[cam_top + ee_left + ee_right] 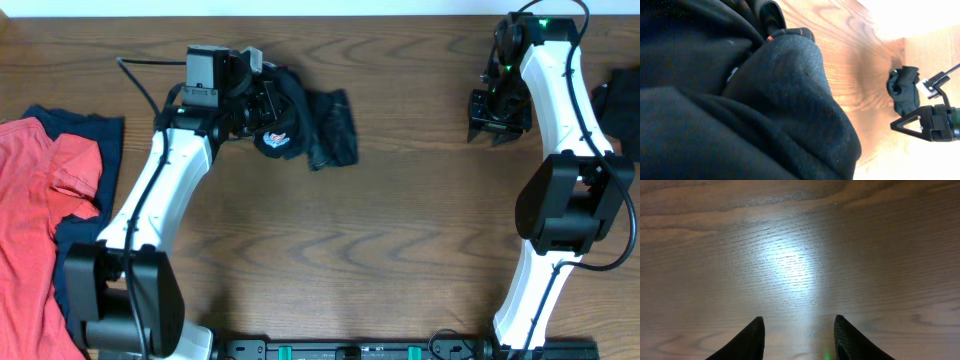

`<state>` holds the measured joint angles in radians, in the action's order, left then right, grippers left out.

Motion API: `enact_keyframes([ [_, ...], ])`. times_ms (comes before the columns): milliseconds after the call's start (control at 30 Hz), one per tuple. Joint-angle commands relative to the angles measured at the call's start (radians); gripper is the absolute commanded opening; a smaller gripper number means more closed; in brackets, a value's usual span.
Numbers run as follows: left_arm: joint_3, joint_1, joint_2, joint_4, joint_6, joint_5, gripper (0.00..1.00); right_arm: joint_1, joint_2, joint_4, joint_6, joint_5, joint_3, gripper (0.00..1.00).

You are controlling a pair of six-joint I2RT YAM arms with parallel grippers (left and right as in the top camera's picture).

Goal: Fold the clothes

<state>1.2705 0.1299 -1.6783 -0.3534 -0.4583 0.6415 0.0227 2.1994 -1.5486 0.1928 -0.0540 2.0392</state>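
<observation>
On the far left of the wooden worktop (380,250) lie two tops, both flat and soft. One red top (35,230) lies above one navy top (85,135), which shows at its upper and right edges. Two white arms stand at the near edge, one on each side.

At the upper middle-left, the left claw (268,108) is pressed together and it pinches a fold of the one black jersey (320,125). This jersey hangs in a small bunch above the worktop, touching the claw and spreading to its right side. One small white and orange badge (277,140) shows on it. From the left wrist view the thin dark fabric (780,100) fills the left part of the view, in thick rounded folds.

Further right, well apart from the jersey, the right claw (492,125) hangs over bare wood. Its two black pointed fingers (747,340) are spread and nothing is between them. The wood under them is shiny, with fine grain lines.

At the right edge, one dark cloth (622,105) is partly cut off.
</observation>
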Motion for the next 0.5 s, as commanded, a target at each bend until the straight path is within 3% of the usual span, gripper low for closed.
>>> enact_keyframes([
  [0,0.005,0.003,-0.012,-0.042,0.029,-0.063,0.06,0.002,-0.021,0.003,-0.014,-0.008,0.0,0.43],
  [233,0.005,0.089,-0.096,-0.047,0.028,-0.206,0.06,0.002,-0.021,0.0,-0.015,-0.026,0.0,0.43],
  [467,0.005,0.192,-0.234,0.079,0.003,-0.243,0.08,0.002,-0.021,-0.011,-0.015,-0.026,0.0,0.43],
])
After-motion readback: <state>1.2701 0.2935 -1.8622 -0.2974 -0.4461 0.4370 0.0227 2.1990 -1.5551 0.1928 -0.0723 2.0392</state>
